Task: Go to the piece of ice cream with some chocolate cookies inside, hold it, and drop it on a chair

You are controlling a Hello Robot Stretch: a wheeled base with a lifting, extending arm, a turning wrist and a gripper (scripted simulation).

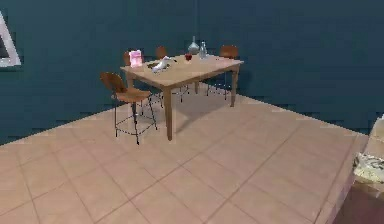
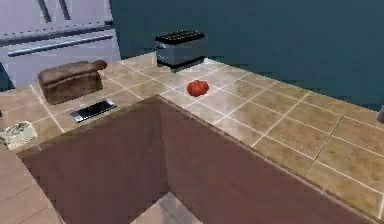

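I am taking pale lumpy blob [image 2: 14, 133] at counter [image 2: 290, 120] edge, arm side view's left, for ice cream; not certain. I am judging it light, soft, slippery, easily squashed; I am planning gentle hold across its sides. Claw state: cannot tell. I am reading no labels. Bread [image 2: 72, 78], toaster [image 2: 180, 48], tomato [image 2: 198, 88] sitting nearby; chair [image 1: 128, 97] at table [image 1: 215, 66] across room

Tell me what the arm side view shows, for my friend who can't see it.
A tan tiled counter runs along a dark teal wall. On it sit a silver toaster, a red tomato, a brown loaf of bread and a flat dark slab.
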